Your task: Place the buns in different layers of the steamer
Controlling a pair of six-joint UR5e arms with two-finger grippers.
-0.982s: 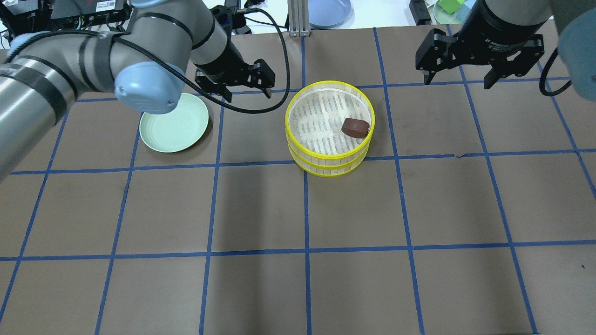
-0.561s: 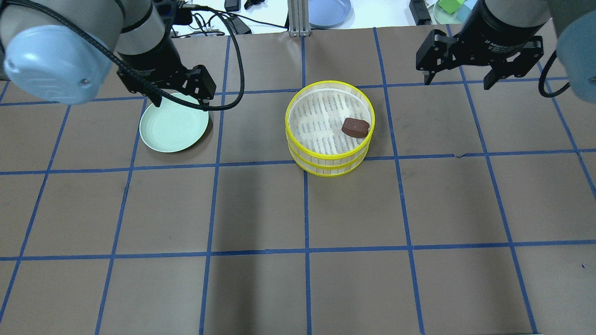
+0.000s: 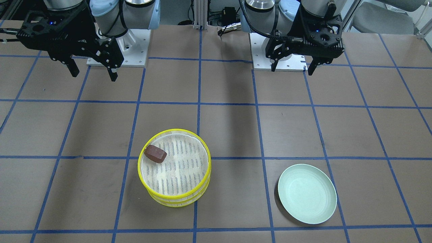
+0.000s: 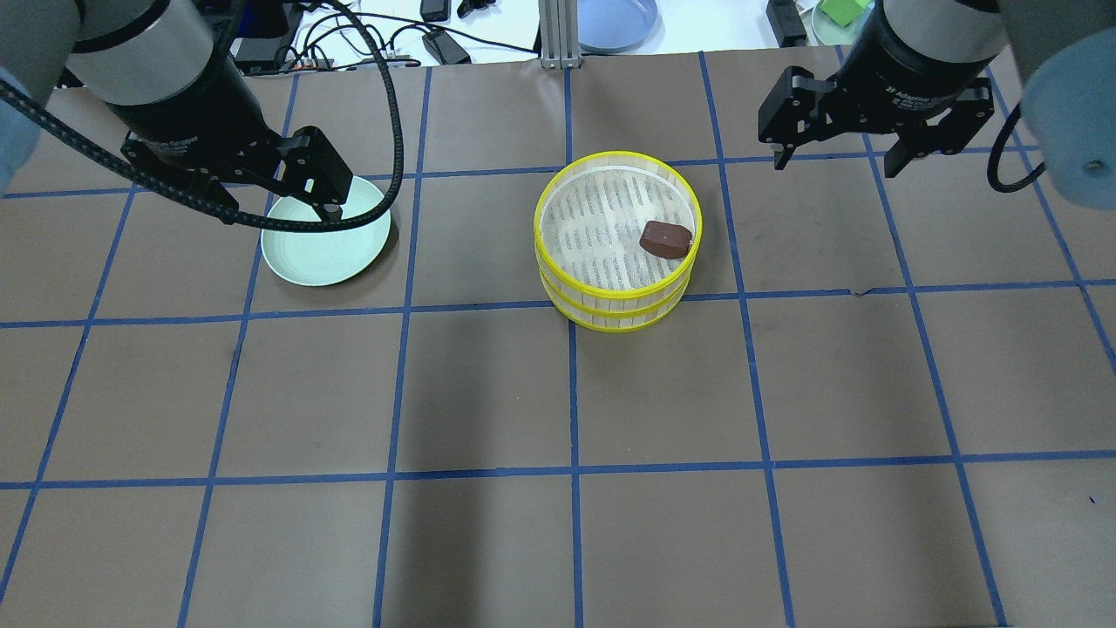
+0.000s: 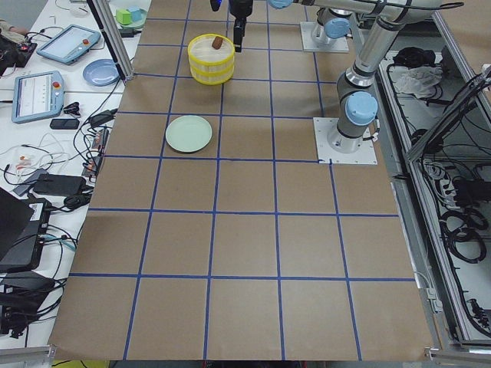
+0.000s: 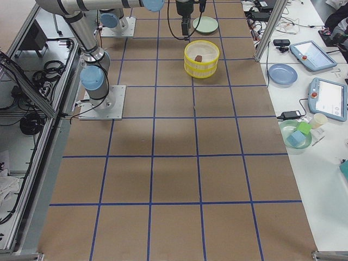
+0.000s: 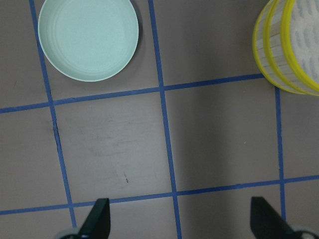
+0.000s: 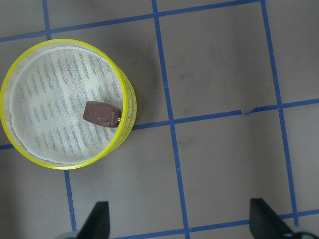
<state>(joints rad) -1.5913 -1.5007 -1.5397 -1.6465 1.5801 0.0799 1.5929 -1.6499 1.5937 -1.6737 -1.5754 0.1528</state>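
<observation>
Spreading across the whole scene is the wide table covered in brown paper with a blue tape grid (image 4: 488, 392). Over its far side, near the robot's base, hang the two grey metal arms with pale blue joint caps, the left arm (image 4: 157, 61) and the right arm (image 4: 933, 26), both raised above the surface.

Near the table's middle stands the steamer, two round shallow trays with bright yellow rims and pale slatted walls, stacked one on the other. The upper tray (image 4: 538, 228) sits squarely on the lower tray (image 4: 621, 317) and hides what the lower one holds.

Well apart from the stack, toward the robot's left, lies the round pale green plate (image 4: 324, 257), flat on the paper.

The black two-finger left gripper (image 3: 291, 68) hovers above the table on the robot's side of the plate, its jaws spread wide with nothing between them. The black two-finger right gripper (image 4: 834, 164) hovers to the right of the steamer, likewise spread wide and holding nothing.

The small oblong dark reddish-brown bun (image 4: 666, 239) lies on the white perforated liner of the upper tray, close against the rim on the robot's right.
</observation>
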